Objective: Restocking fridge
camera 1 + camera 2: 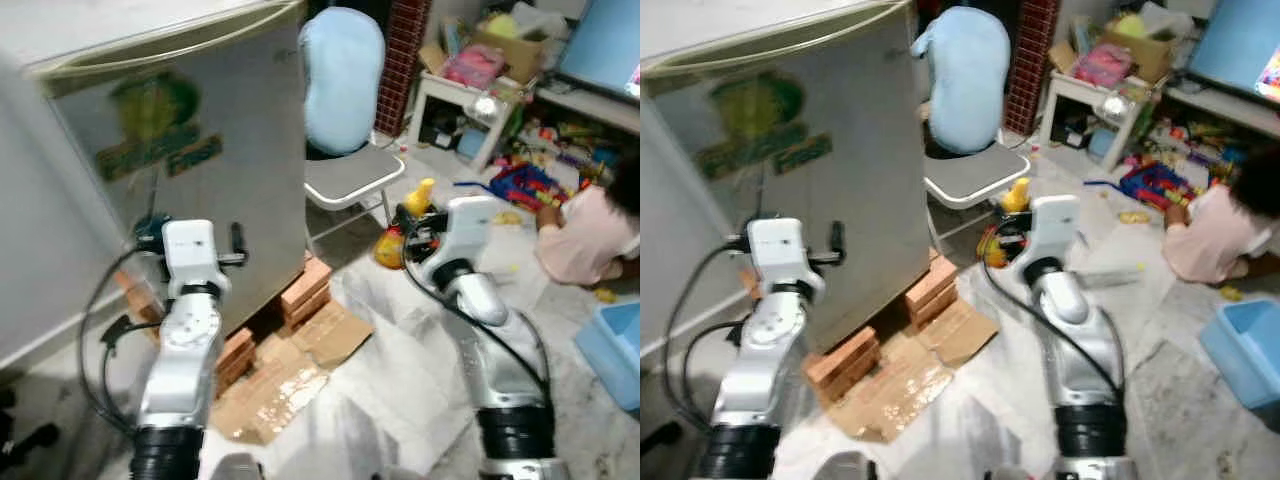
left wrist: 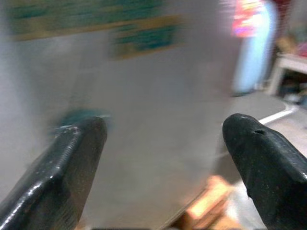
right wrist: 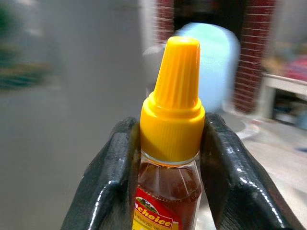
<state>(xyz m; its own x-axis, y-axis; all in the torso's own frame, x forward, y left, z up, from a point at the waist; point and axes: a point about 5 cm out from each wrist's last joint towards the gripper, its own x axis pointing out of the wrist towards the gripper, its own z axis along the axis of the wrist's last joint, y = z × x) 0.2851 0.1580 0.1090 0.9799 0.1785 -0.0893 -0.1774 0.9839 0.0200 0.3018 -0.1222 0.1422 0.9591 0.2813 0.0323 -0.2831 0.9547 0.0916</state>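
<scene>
The grey fridge (image 1: 200, 150), with a green sticker on its door, stands shut at the left, propped on bricks. My left gripper (image 1: 193, 238) is raised close to the door front; in the left wrist view its fingers (image 2: 72, 163) stand wide apart with nothing between them, so it is open. My right gripper (image 3: 170, 139) is shut on a bottle of amber liquid (image 3: 171, 96) with a tall yellow cap, gripped at the neck. That bottle (image 1: 418, 197) is held upright to the right of the fridge, in front of the chair.
A chair (image 1: 350, 175) with a light blue cushion (image 1: 342, 80) stands right of the fridge. Bricks (image 1: 305, 290) and flattened cardboard (image 1: 290, 370) lie at the fridge's base. A person (image 1: 590, 235) sits on the floor at the right among toys, near a blue bin (image 1: 615, 350).
</scene>
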